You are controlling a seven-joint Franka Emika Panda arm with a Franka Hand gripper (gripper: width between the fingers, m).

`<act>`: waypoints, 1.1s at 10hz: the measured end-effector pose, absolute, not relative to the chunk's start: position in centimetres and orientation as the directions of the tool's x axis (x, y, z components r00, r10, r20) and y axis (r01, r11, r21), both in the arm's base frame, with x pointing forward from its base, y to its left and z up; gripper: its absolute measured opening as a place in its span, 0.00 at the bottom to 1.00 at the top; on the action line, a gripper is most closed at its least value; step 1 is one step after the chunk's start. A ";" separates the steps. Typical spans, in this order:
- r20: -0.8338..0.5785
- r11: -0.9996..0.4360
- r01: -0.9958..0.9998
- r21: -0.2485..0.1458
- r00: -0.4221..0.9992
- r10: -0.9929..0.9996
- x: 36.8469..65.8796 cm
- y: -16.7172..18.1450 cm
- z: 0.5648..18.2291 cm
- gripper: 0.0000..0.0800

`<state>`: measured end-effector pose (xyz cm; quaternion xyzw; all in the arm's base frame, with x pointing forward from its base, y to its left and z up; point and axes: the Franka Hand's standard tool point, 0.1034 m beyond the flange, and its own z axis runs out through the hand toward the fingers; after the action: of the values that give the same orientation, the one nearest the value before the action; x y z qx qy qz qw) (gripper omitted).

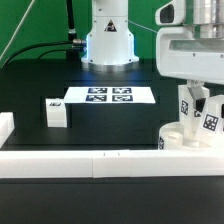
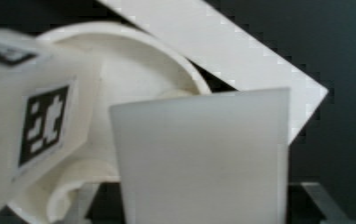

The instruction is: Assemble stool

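Note:
The round white seat (image 1: 178, 137) lies by the front rail at the exterior view's right; in the wrist view the seat (image 2: 113, 65) shows as a disc behind the legs. My gripper (image 1: 196, 108) hangs right above it, shut on a white leg (image 1: 187, 106) that stands upright on the seat. This leg (image 2: 201, 150) fills the space between the fingers of the gripper (image 2: 201, 205). A second leg (image 1: 212, 122) with a tag stands beside it on the seat and looms close in the wrist view (image 2: 33, 110). A third leg (image 1: 56, 113) lies loose on the table at the left.
The marker board (image 1: 110, 95) lies flat in front of the robot's base (image 1: 108, 40). A long white rail (image 1: 90, 162) runs along the front and a short one (image 1: 5, 126) stands at the left. The long rail (image 2: 246, 50) also passes in front of the seat.

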<state>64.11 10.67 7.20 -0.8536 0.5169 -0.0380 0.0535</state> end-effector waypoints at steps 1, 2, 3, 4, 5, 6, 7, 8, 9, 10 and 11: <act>0.006 -0.434 -0.892 -0.131 0.437 -0.900 64.1 10.7 7.2 0.43; -0.009 -0.352 -0.927 -0.132 0.356 -0.934 64.1 10.6 7.2 0.43; -0.040 -0.212 -0.968 -0.136 0.219 -0.975 64.2 10.3 7.3 0.43; -0.074 -0.016 -0.992 -0.129 0.025 -0.997 64.2 10.4 7.3 0.43; -0.110 0.159 -0.980 -0.122 -0.146 -0.983 64.3 10.5 7.2 0.43; -0.158 0.360 -0.925 -0.118 -0.341 -0.927 64.4 10.5 7.2 0.43; -0.207 0.510 -0.850 -0.133 -0.479 -0.853 64.5 10.2 7.1 0.43; -0.233 0.599 -0.790 -0.127 -0.563 -0.793 64.2 10.2 6.9 0.43; -0.235 0.602 -0.789 -0.126 -0.565 -0.791 64.2 10.3 6.8 0.43; -0.230 0.569 -0.811 -0.135 -0.533 -0.814 64.2 10.3 6.8 0.43; -0.227 0.553 -0.821 -0.139 -0.517 -0.825 64.2 10.3 6.8 0.43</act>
<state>64.17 10.31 6.76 -0.4727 0.8710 -0.0069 0.1341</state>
